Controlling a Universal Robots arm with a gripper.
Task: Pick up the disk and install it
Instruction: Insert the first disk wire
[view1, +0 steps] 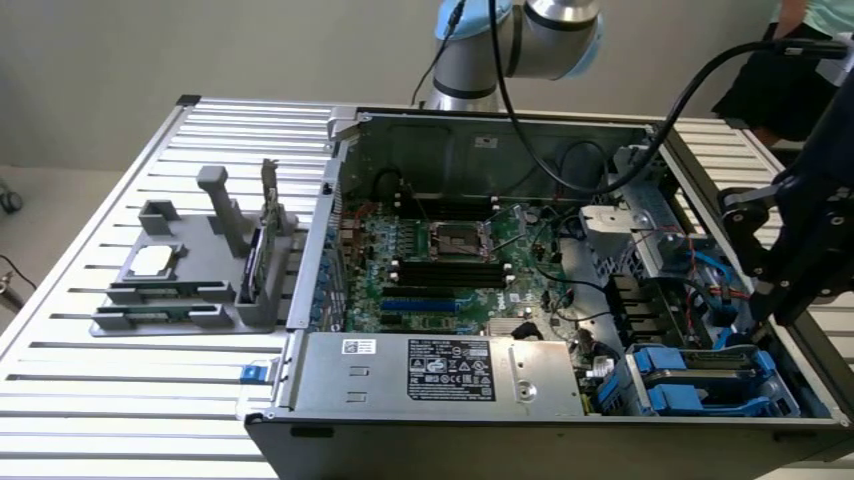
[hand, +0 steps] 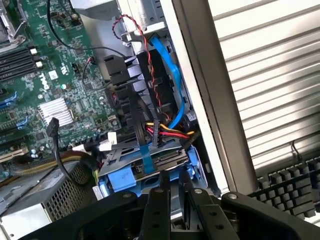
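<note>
Open case (view1: 467, 150) flat on a slatted desk (view1: 120, 400), board (view1: 441, 260) face up inside. Disk (view1: 701, 372) in its blue caddy, low in the case's corner at the exterior view's lower right. Just beside it, toward that view's left, a silver supply box (view1: 447, 370) with a black-and-white label.

End effector (hand: 174, 180) down inside the case at that same corner, right over the disk. Fingers (hand: 157, 200) black and drawn narrow, with a slim gap between them. Seemingly pinched on something, a strip of blue showing in the gap. Disk level in its bay, not raised.

Seen from the wrist: grey metal top of the disk with a flat blue cable (hand: 167, 65) across it. Red, yellow and black wires (hand: 170, 134) bunched at the far edge. Finned heat sink (hand: 55, 110) on the board, well apart from the disk. Keyboard (hand: 285, 185) on the desk outside the case wall.

Arm (view1: 547, 35) above the case's far wall, with a thick black hose looped from there toward the exterior view's right. Grey fixture (view1: 187, 290) on the desk at that view's left, well apart from the disk, with a small square chip (view1: 151, 260) on it. Person (view1: 801, 50) in dark clothes at the upper right corner, behind the desk.
</note>
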